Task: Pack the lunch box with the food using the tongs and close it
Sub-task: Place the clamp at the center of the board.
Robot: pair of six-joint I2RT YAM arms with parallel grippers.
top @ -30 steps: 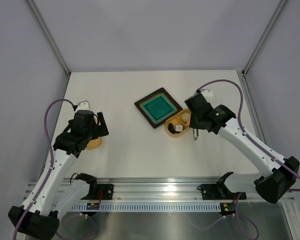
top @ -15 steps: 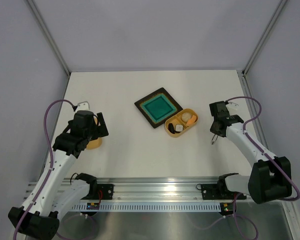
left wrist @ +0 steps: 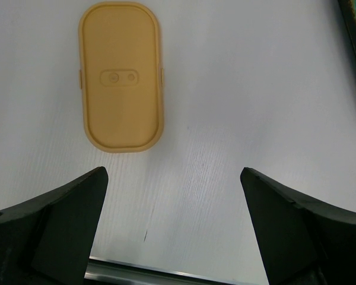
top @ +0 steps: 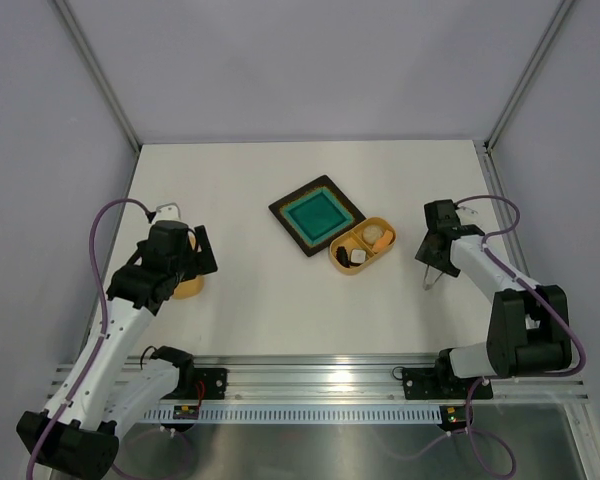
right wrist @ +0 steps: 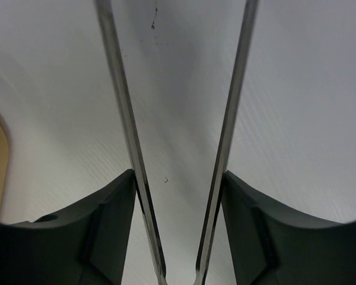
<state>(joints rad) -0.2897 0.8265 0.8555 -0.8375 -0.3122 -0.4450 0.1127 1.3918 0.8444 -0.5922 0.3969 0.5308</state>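
The yellow-orange lunch box lies open by the teal plate, with food in both compartments: a white cube, a dark piece and a beige ball. To its right, my right gripper is partly open around the silver tongs. Their two arms press against the fingers' inner faces and spread in a V over bare table. My left gripper stands wide open and holds nothing. It hangs just short of the matching lid, which lies flat.
The square dark-rimmed teal plate sits behind and left of the lunch box. The table's metal front rail shows below the left fingers. Grey walls close the table on three sides.
My right arm has drawn back from over the lunch box to its right, carrying the tongs. Its jaws have widened and the tongs have spread with them. The left arm has stayed still.
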